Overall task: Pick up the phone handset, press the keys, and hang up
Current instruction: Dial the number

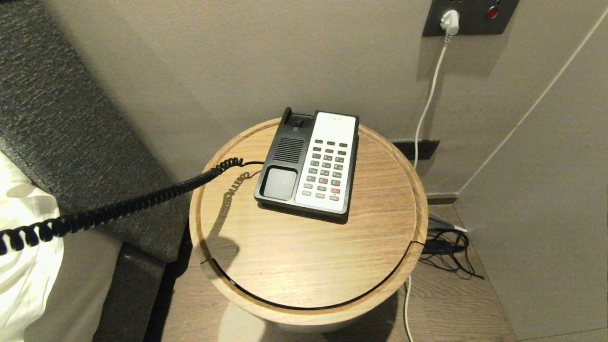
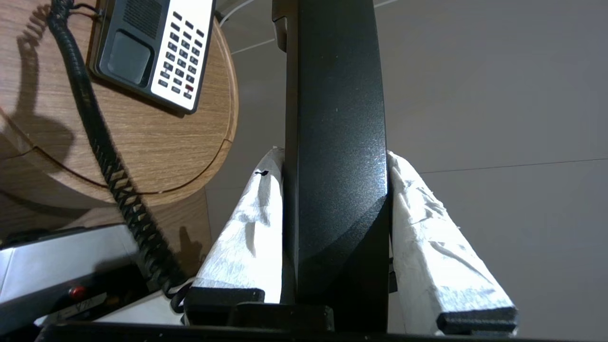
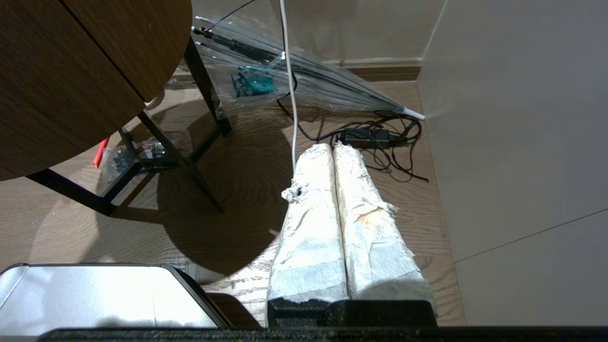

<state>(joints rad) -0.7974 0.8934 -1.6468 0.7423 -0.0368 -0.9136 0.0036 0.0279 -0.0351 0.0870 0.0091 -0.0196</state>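
Both left tool (image 2: 335, 166) fingers clamp phone handset (image 2: 335, 142); right tool (image 3: 335, 154) closed.

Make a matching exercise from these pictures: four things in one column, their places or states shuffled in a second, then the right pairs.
Things:
1. long black plastic phone handset
2. black coiled cord
3. black-and-white rectangular phone base
4. right hand

States:
A. sits on the round wooden side table, cradle empty
B. shut, holding nothing, low above the wooden floor
C. clamped between the left hand's white-wrapped fingers
D. stretched from the base out past the table's edge

Pairs: 1-C, 2-D, 3-A, 4-B
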